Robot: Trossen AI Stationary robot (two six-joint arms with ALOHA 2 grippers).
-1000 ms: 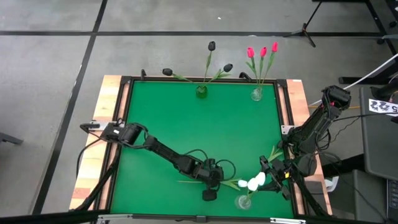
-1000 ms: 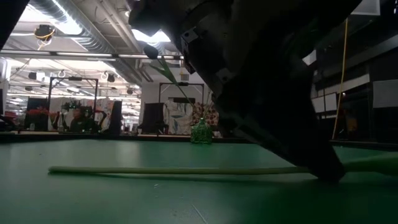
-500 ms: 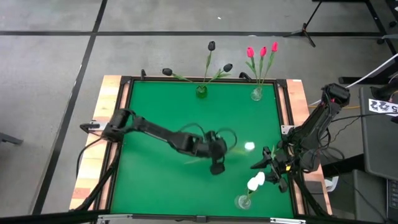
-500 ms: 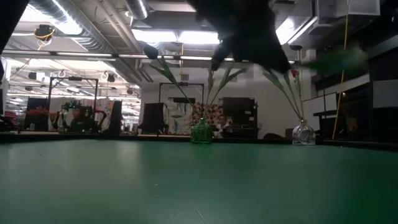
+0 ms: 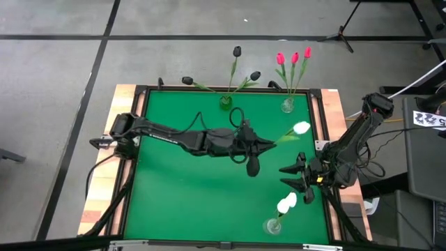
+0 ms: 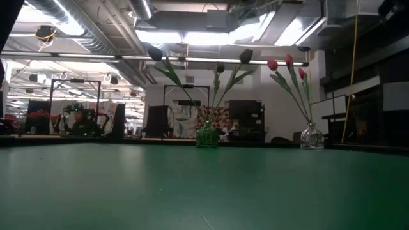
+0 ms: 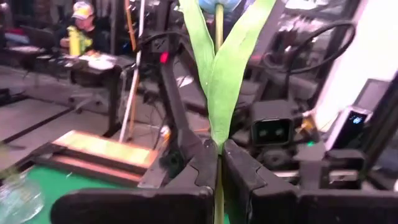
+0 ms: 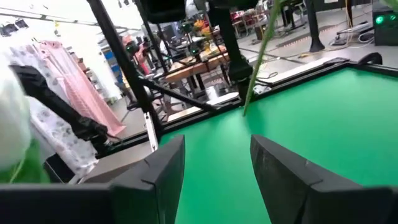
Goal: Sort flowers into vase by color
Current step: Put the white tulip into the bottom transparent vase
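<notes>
Overhead, we see a green tabletop | workshop behind | left tool grips white tulip | right tool open, empty | three vases at edges.

Mat centre: left arm stretched above.
Far edge: green vase, clear vase (stems splay outward).
Near right corner: third vase, right gripper beside.
</notes>
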